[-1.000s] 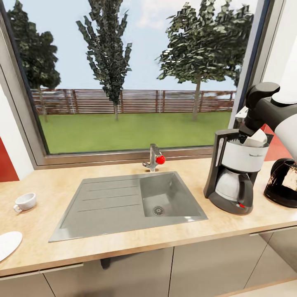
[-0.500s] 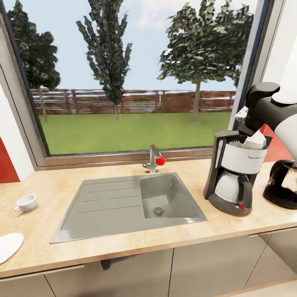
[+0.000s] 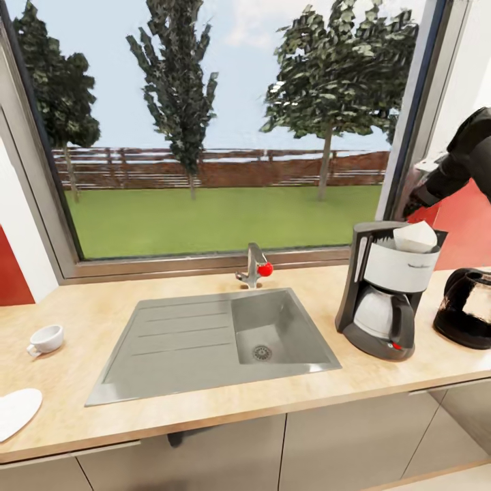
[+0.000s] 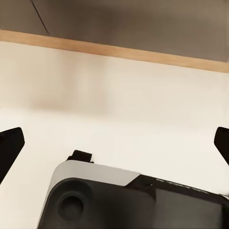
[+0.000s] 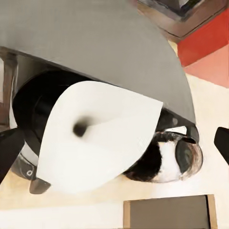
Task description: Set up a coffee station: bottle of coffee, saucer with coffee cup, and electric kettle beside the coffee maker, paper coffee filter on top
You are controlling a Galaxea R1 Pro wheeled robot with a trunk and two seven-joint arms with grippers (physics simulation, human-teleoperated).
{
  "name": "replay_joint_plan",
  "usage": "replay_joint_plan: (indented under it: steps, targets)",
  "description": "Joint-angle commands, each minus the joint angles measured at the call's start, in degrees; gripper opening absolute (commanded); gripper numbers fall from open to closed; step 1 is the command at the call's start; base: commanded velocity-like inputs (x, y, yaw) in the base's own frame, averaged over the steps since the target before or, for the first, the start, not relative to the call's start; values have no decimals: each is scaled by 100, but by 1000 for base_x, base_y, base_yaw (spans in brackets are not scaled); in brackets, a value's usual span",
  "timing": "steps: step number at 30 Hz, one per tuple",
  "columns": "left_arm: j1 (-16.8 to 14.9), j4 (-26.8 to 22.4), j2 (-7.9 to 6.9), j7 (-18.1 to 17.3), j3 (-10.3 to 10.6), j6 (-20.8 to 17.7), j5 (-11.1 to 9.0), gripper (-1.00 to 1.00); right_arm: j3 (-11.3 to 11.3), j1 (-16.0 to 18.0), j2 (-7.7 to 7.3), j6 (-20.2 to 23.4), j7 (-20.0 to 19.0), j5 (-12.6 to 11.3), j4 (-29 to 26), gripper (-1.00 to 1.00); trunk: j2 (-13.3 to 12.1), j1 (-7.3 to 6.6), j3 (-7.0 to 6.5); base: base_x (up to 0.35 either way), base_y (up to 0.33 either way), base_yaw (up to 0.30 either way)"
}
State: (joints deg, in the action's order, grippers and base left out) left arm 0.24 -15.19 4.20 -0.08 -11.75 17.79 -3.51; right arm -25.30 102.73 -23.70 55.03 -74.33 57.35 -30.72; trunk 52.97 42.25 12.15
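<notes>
The coffee maker [image 3: 384,294] stands on the kitchen countertop [image 3: 320,392], right of the sink. The white paper coffee filter [image 3: 414,236] rests in its top, free of any grip. The electric kettle [image 3: 470,308] sits just to the right of the machine. Far left on the counter lie the coffee cup [image 3: 46,338] and, apart from it at the edge, the saucer [image 3: 15,411]. My right gripper [image 5: 114,148] hangs open above the filter [image 5: 95,140], not touching it. My left gripper [image 4: 114,145] is open and holds nothing. The bottle of coffee is out of view.
A grey inset sink [image 3: 170,341] with a faucet [image 3: 253,264] fills the counter's middle, under a large window. My right arm [image 3: 460,160] reaches in from the upper right. The left wrist view looks down on pale floor and my own base [image 4: 129,200].
My right gripper has let go of the filter and lifted up and to the right, away from the coffee maker. The filter stays on top. The view shifted slightly.
</notes>
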Motion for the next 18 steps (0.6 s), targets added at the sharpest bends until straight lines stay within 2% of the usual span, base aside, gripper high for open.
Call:
replay_joint_plan:
  steps: [1, 2, 4, 9, 12, 13, 18]
  targets:
    - [2, -11, 2, -1, 6, 5, -36, 100, 205, 8, -33, 31, -59, 32, -93, 100, -38, -21, -11, 0, 0, 0]
    - [2, -11, 2, -3, 6, 5, -36, 100, 964, 14, -132, -38, -73, 26, -396, 100, -78, -43, -29, 0, 0, 0]
    - [2, -11, 2, -2, 6, 5, -36, 100, 1386, 4, -282, -315, -106, 8, -666, 100, -118, -65, -47, 0, 0, 0]
    - [2, -11, 2, -1, 6, 5, -36, 100, 1593, -10, -478, -596, -310, -129, -847, 100, -118, -65, -47, 0, 0, 0]
    - [2, -11, 2, -1, 6, 5, -36, 100, 1643, -23, -613, -670, -482, -249, -960, 100, -118, -65, -47, 0, 0, 0]
    - [2, -11, 2, -1, 6, 5, -36, 100, 1661, -34, -703, -698, -556, -320, -1053, 100, -118, -65, -47, 0, 0, 0]
    - [2, -11, 2, -1, 6, 9, -36, 100, 1689, -52, -838, -732, -648, -477, -1221, 100, -118, -65, -47, 0, 0, 0]
